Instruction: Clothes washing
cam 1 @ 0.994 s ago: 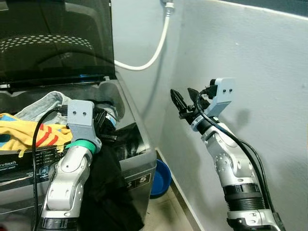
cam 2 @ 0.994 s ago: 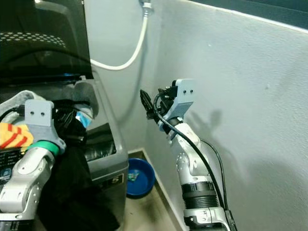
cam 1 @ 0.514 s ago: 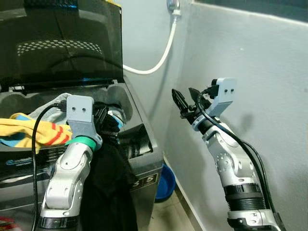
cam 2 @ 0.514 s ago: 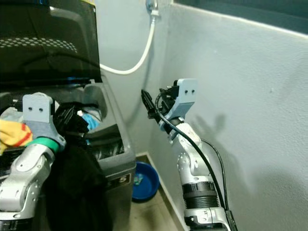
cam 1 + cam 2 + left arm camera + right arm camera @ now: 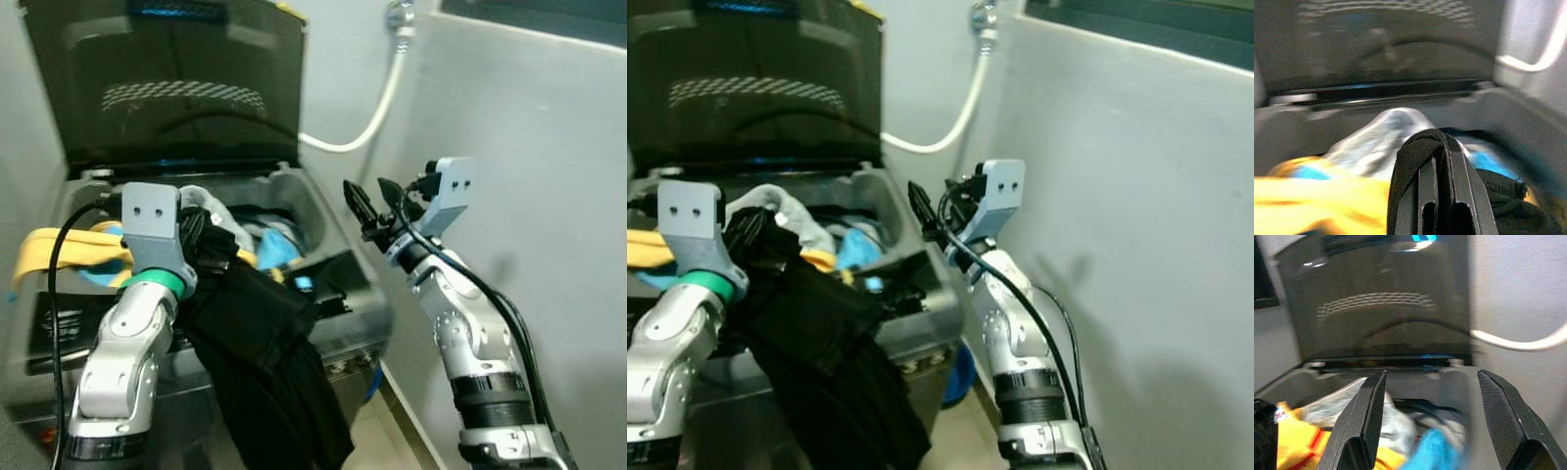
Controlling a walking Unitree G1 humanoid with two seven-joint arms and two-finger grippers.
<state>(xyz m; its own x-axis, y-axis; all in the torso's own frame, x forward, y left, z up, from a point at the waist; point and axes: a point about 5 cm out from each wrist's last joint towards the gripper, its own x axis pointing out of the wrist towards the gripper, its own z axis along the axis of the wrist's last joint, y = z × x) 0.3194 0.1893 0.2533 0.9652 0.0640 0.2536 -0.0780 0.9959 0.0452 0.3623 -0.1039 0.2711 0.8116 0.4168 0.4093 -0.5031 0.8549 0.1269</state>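
One top-loading washing machine, lid raised. The left gripper clamps one black garment over its front rim; the right gripper hovers beside it, fingers spread, empty. One white hose behind.

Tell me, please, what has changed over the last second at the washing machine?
The head camera has swung left, so the grey top-loading washing machine with its raised dark lid sits more centred; that is no move of the things. The left claw stays shut on the black garment, which still hangs over the machine's front edge. The right claw stays open, raised beside the machine.
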